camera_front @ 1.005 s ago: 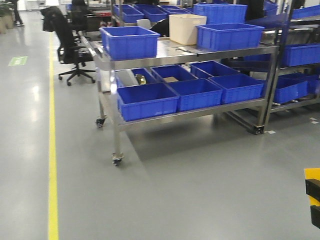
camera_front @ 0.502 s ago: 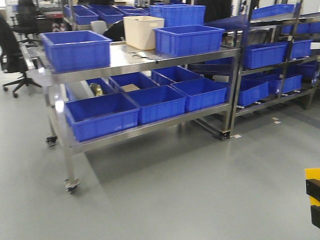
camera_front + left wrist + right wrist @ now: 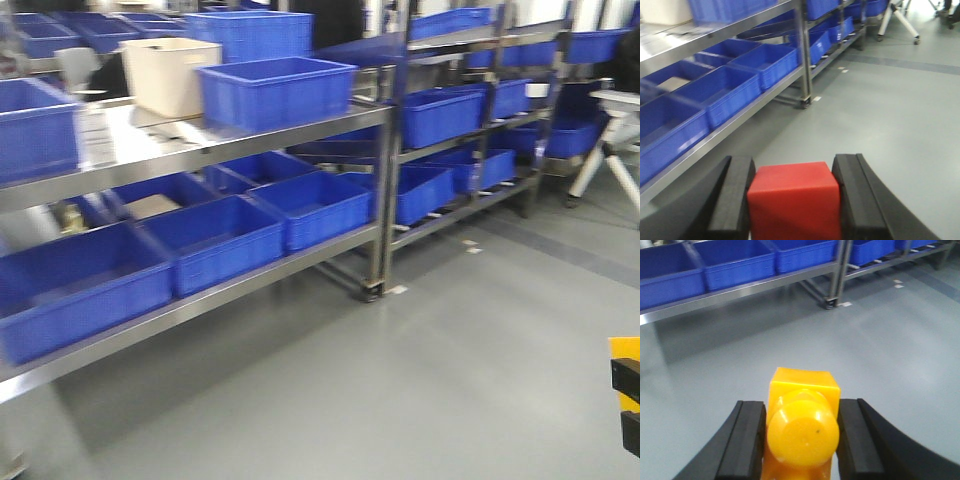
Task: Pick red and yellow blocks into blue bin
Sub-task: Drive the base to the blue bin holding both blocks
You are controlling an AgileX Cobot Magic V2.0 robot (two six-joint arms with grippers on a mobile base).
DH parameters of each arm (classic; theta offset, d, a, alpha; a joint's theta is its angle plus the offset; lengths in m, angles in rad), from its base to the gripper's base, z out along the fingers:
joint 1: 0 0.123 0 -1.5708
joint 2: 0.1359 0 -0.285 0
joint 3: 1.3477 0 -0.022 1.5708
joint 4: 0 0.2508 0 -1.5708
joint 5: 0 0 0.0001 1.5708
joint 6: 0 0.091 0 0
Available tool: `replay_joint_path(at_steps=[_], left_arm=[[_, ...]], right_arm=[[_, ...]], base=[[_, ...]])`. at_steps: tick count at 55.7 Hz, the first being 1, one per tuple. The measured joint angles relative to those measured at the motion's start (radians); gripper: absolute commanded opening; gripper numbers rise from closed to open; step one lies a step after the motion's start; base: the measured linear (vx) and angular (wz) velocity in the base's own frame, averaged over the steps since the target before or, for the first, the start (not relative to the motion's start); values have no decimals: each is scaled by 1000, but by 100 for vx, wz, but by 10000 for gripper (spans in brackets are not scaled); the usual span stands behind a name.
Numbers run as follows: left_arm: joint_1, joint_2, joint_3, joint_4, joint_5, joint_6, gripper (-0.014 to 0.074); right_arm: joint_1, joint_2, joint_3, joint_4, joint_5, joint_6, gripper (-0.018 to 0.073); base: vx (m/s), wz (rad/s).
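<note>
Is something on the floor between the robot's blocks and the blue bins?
Nothing visible. The left gripper holds the red block, the right gripper holds the yellow block, and only bare floor lies before the shelf bins.

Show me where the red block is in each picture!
Front view: not in it.
Left wrist view: red block at bottom centre, clamped in the left gripper.
Right wrist view: not in it; the right gripper holds the yellow block instead.
Shared landmark: the steel rack leg, centre in the front view, top centre in the left wrist view, top in the right wrist view.
</note>
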Motion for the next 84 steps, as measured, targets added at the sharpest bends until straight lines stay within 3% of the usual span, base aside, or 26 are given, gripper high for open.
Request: replay_joint_path(at_steps=[39, 84], left_arm=[[0, 0, 0, 0, 0, 0, 2], [0, 0, 0, 0, 0, 0, 2]], right_arm=[[0, 0, 0, 0, 1, 0, -8], [0, 0, 0, 0, 1, 0, -8]], base=[[55, -47], [55, -27]])
